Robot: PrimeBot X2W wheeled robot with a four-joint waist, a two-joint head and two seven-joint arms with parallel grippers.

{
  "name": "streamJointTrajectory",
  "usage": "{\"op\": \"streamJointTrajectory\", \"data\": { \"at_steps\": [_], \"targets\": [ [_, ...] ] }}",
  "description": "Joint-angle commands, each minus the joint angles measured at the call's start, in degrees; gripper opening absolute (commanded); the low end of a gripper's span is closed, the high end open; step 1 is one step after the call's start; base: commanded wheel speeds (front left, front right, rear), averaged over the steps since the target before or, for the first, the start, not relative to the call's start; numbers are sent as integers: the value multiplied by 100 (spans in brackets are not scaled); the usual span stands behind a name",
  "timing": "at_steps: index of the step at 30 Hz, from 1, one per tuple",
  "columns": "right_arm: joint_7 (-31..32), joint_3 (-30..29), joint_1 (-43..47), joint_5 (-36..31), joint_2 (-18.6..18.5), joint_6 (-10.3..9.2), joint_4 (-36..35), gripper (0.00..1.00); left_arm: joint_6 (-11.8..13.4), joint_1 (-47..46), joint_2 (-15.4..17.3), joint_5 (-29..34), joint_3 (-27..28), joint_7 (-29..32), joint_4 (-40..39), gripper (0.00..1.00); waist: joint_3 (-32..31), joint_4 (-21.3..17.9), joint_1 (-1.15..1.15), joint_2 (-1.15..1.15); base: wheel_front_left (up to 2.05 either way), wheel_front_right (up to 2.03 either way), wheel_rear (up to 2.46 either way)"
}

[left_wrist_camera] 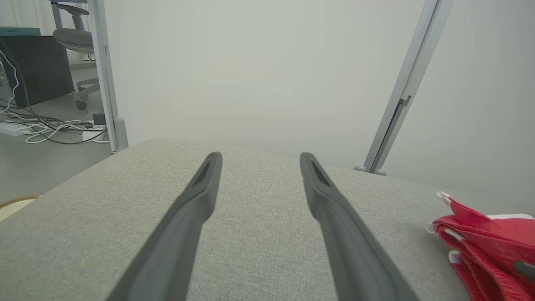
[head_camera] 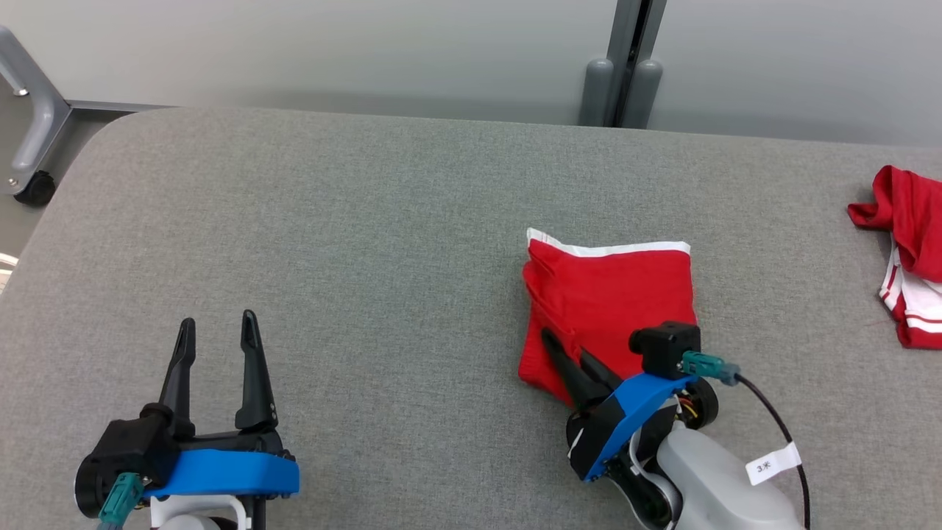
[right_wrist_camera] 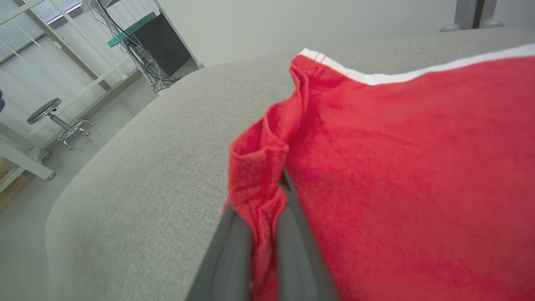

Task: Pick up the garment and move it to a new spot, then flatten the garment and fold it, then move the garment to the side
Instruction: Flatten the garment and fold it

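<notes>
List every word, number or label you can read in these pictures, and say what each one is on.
"3米": on the white tag fixed to the black cable beside the right arm; the second character is small, so that reading is less sure.
Nothing else is readable: the folded red garment carries no visible print or label.

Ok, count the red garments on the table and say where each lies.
2. A folded red garment lies right of centre, its left edge pinched by the right gripper. A crumpled red-and-white garment sits at the head view's right edge, partly cut off; more may lie beyond.
</notes>
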Motion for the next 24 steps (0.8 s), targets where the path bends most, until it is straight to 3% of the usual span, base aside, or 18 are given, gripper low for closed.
{"op": "streamJointTrajectory", "data": {
  "at_steps": [1,2,3,7,15,21,22,23,24],
  "targets": [
    [-44,76,116,-42,61,1,39,44,38,-69,0,12,-21,-22,8,100,12,-23,0,0,0,0,0],
    [-56,128,121,-54,93,1,54,84,35,-79,0,14,-26,-22,10,100,15,-34,0,0,0,0,0],
    [-59,157,102,-55,108,1,59,100,29,-84,0,17,-30,-22,19,100,16,-45,0,0,0,0,0],
    [-99,173,22,-196,-22,1,-90,100,39,-84,0,31,-52,-22,23,100,-12,-103,0,0,0,0,0],
    [-97,-1318,410,-917,-571,1,-1253,100,21,17,0,61,-44,-22,10,100,-79,-205,0,0,0,0,0],
    [-98,-2018,695,-1354,-598,1,-1295,100,-5,-20,0,93,-78,-22,1,100,-48,-192,0,0,0,0,0],
    [-99,-2079,717,-1442,-583,1,-1254,24,-15,-40,0,100,-91,-22,0,100,-31,-179,0,0,0,0,0],
    [-99,-2123,727,-1519,-566,1,-1191,0,-25,-61,0,97,-101,-22,-1,100,-15,-169,0,0,0,0,0],
    [-99,-2160,740,-1548,-524,1,-1142,0,-33,-79,-1,100,-113,-22,0,100,4,-157,0,0,0,0,0]
  ]
}}
